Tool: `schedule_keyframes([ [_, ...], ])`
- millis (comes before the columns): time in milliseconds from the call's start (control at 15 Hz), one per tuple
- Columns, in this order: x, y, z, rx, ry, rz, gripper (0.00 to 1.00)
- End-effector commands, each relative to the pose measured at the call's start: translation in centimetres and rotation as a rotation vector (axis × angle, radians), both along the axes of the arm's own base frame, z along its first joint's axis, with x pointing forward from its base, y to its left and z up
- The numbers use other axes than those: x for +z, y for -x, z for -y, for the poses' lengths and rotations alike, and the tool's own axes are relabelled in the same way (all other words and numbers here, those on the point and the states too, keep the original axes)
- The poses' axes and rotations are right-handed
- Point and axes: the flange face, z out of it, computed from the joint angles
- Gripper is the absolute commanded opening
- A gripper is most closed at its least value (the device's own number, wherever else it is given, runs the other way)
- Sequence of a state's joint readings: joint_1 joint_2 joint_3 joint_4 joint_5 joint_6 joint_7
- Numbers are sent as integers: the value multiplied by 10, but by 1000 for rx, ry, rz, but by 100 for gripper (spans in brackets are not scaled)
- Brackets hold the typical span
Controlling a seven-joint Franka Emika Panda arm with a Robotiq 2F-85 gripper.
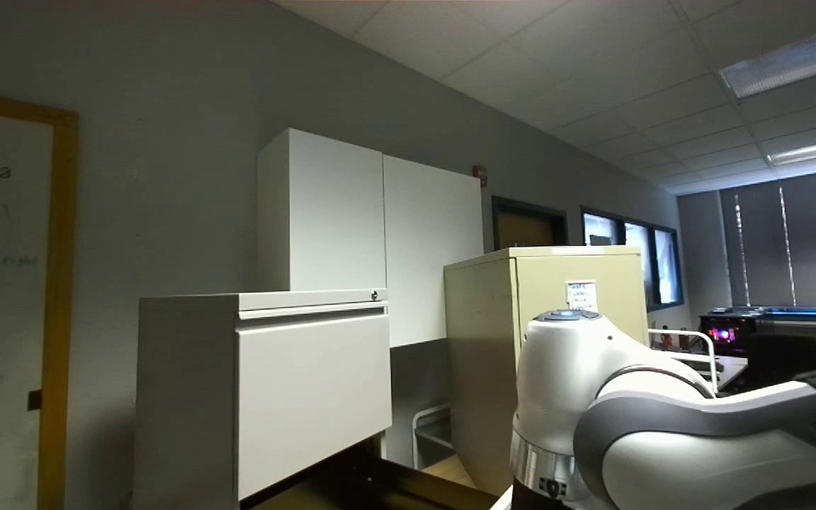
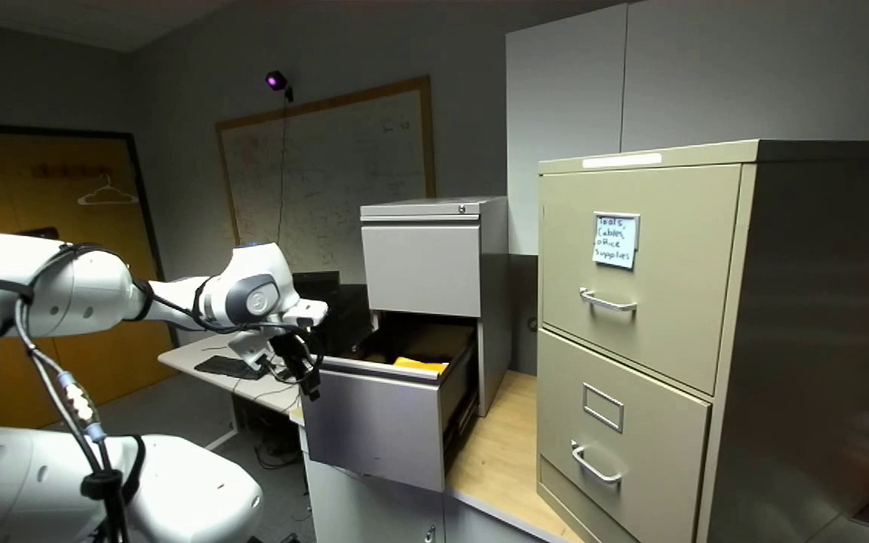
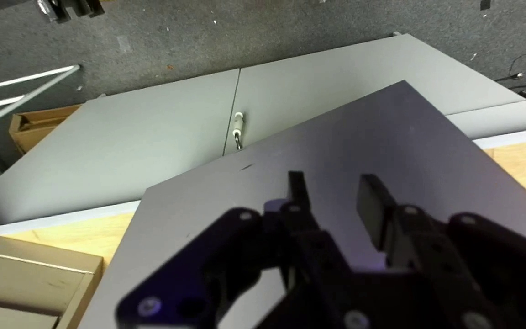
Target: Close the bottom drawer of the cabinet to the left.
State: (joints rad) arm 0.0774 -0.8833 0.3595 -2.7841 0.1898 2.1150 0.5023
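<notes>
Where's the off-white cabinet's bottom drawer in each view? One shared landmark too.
In an exterior view: bottom drawer at the lower edge, near mid-picture, mostly dark inner parts showing.
In an exterior view: bottom drawer low centre, pulled open.
Wrist view: bottom drawer, its front across the middle, partly behind the fingers.
Landmark: beige filing cabinet, right of centre in both exterior views, lower left in the wrist view.

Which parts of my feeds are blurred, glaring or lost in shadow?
Wrist view: the hand is out of focus up close, the floor crisper; in an exterior view, the windows glare brightly; in an exterior view, much of the inside of the bottom drawer is in deep shadow.
</notes>
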Motion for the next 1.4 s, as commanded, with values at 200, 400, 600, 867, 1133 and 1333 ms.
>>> schedule_keyframes([
  [200,24,-14,30,-80,-3,129,0],
  [400,39,-30,42,-81,-14,259,0],
  [600,46,-43,52,-91,-46,344,0],
  [867,43,-54,61,-121,-84,375,0],
  [1133,60,-42,73,-168,-67,392,0],
  [1333,83,-24,80,-203,-35,438,0],
])
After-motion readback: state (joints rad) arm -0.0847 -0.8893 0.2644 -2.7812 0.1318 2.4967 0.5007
